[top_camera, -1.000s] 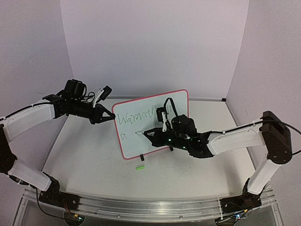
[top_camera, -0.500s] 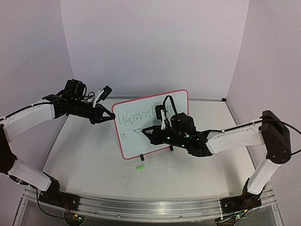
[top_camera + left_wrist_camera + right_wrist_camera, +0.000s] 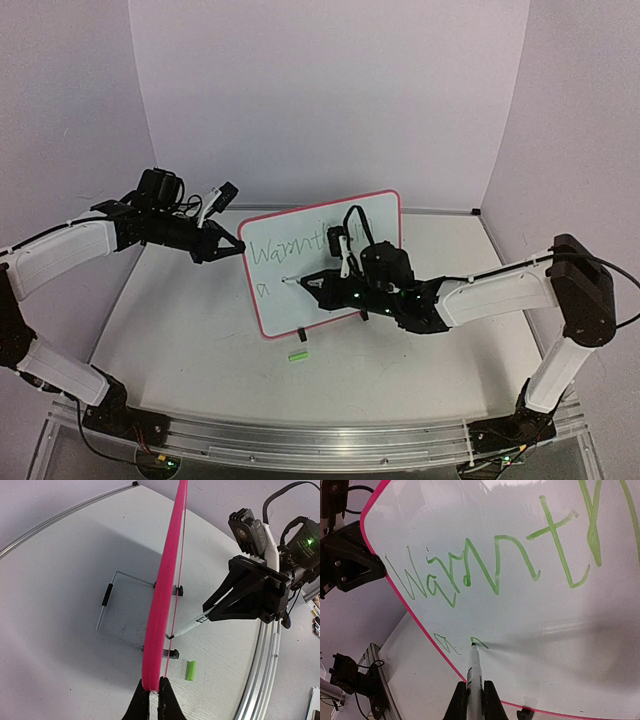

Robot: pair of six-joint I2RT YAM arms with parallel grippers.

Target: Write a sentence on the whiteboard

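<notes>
White surface (image 3: pixel 180 330), lilac walls. I see the whiteboard (image 3: pixel 290 305) standing upright mid-surface. Left claw (image 3: pixel 238 249) is clamped on its pink edge, and right claw (image 3: pixel 318 283) grips a marker (image 3: pixel 298 281). Its tip touches the face below "Warmth", on the sentence (image 3: pixel 285 247)'s second line. A green cap (image 3: pixel 297 354) lies just in front.

Off-task items: table (image 3: pixel 180 330), cap (image 3: pixel 297 354), wire stand (image 3: pixel 106 595), rail (image 3: pixel 300 437).
The small green cap lies flat on the white table toward its near edge. The wire stand rests nearer the table's middle, the white marker is tilted above the table, and the metal rail runs along the table's near edge.
</notes>
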